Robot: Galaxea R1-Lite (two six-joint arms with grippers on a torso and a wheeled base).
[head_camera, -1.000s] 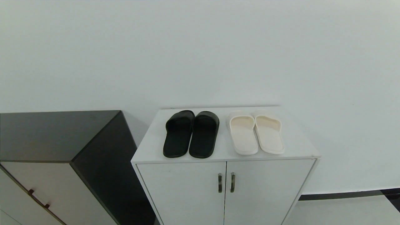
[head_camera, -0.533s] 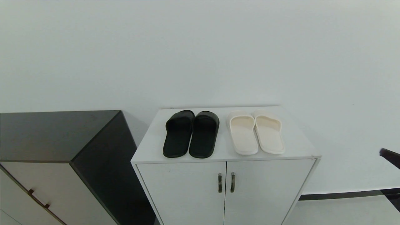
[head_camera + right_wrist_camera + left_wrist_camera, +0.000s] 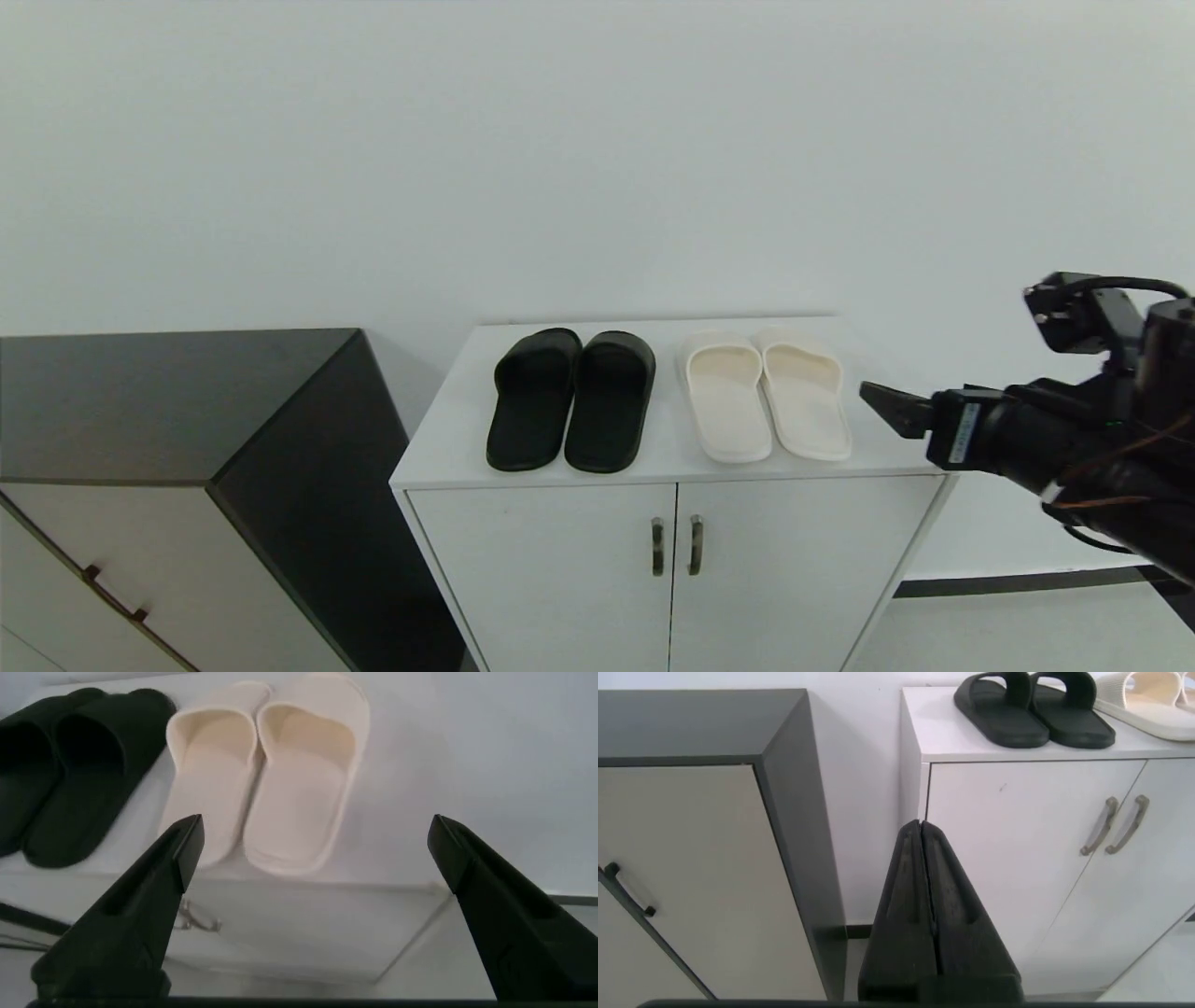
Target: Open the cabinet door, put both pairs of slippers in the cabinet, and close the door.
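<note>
Two cream slippers [image 3: 803, 401], near right end effector [image 3: 887, 407]

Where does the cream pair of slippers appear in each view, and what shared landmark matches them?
Head view: cream slippers on the white cabinet top, right of the black slippers.
Left wrist view: cream slippers cut off at the frame edge, past the black slippers.
Right wrist view: cream slippers between the fingers of the open right gripper.
Shared landmark: the black slippers beside them.

Three views, all toward cabinet [image 3: 560, 579]
</note>
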